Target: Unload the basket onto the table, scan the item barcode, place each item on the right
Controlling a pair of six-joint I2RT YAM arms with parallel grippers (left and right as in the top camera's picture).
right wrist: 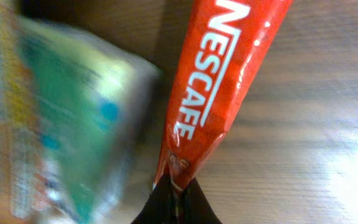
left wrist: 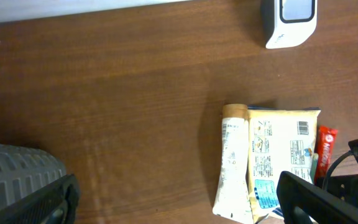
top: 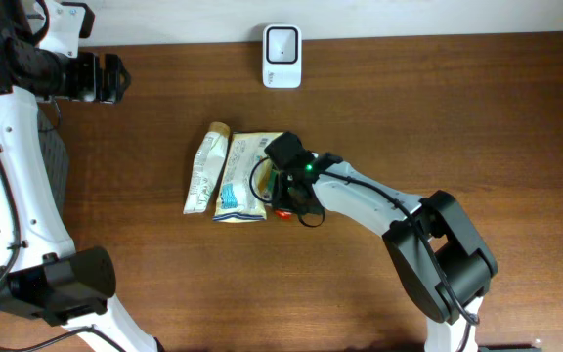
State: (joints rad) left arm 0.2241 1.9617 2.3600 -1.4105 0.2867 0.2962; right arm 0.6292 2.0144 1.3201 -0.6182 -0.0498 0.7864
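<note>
Red sachet (right wrist: 222,74) clamped in my right gripper (right wrist: 176,202), I should lift cleanly and turn its barcode toward the scanner (top: 281,44) at twelve o'clock.

The tabletop (top: 164,293) is brown wood grain, smooth, with a low sheen that flares white in the right wrist view. The Nescafe sachet (right wrist: 222,81) is glossy red film, crinkled towards its narrow end. The cream packet (left wrist: 281,155) looks like printed plastic film, lightly shiny. The white sachet (left wrist: 232,162) looks duller. The scanner (top: 281,56) is smooth white plastic with a glossy window. The left tool (top: 115,78) is matt black plastic, its fingers (left wrist: 17,186) ribbed
</note>
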